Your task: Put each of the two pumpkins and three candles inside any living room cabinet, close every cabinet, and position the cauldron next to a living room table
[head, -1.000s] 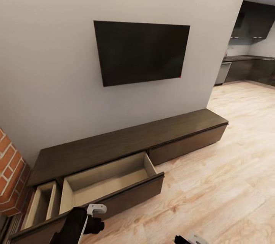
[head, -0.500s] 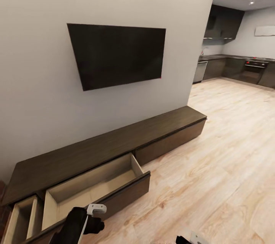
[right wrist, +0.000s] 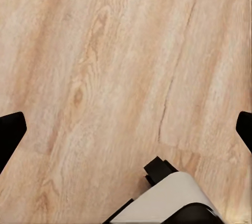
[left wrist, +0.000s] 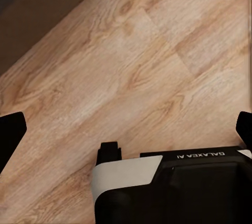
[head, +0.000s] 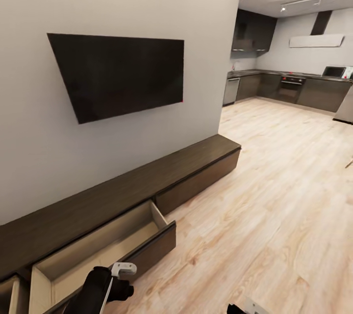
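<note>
I'm looking at a grey wall (head: 113, 0) with a dark TV (head: 120, 73) mounted on it, light wood floor (head: 274, 196) running off to a dark kitchen (head: 289, 86) at the far right. Along the base of the wall sits the cabinet (head: 122, 191), long, low, dark brown. One drawer (head: 98, 250) is pulled out, pale beige inside, nothing visible in the part I can see; a second open drawer (head: 7, 297) just clips the frame edge beside it. The cabinet section nearer the kitchen is shut flush. Left arm (head: 98, 287) is tucked in low at the bottom of the head view, black link with a white piece, sitting in front of the open drawer. Just a sliver of the right arm (head: 245, 308) at the bottom edge. Left gripper (left wrist: 126, 129) points down at bare floor, a strip of dark cabinet front at one corner; fingertips (left wrist: 10, 134) spread wide apart, released, grasping nothing. Right gripper (right wrist: 126, 129) likewise aimed at floor planks, fingertips (right wrist: 10, 129) at opposite frame edges, released, nothing between them.
</note>
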Controlling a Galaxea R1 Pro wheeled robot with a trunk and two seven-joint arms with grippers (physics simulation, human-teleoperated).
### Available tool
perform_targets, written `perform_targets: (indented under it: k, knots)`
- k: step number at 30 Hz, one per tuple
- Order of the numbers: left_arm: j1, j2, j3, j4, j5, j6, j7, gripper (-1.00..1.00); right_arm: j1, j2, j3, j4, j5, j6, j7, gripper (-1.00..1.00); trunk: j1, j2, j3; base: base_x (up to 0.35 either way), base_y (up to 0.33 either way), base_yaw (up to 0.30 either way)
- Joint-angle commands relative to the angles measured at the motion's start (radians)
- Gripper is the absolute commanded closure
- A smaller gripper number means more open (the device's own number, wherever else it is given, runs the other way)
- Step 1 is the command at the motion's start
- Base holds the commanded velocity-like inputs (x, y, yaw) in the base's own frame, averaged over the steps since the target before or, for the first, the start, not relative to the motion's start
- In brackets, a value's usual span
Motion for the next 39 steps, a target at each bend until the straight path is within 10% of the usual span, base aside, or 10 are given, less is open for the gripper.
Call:
perform_targets:
  k: [1, 7, 39]
  knots:
    - [0.000, 0.000, 0.000, 0.000, 0.000, 0.000, 0.000, -1.00, 0.000, 0.000, -0.020, 0.001, -0.001, 0.002, 0.000, -1.00, -0.004, 0.007, 0.003, 0.000, 0.000, -0.288]
    - [0.000, 0.000, 0.000, 0.000, 0.000, 0.000, 0.000, -1.00, 0.000, -0.004, -0.075, 0.005, -0.001, 0.006, 0.000, -1.00, -0.027, 0.049, 0.022, 0.000, 0.000, -0.288]
    - [0.000, 0.000, 0.000, 0.000, 0.000, 0.000, 0.000, -1.00, 0.000, -0.011, -0.081, 0.009, -0.001, 0.007, -0.006, -1.00, -0.150, 0.273, 0.122, 0.000, 0.000, -0.288]
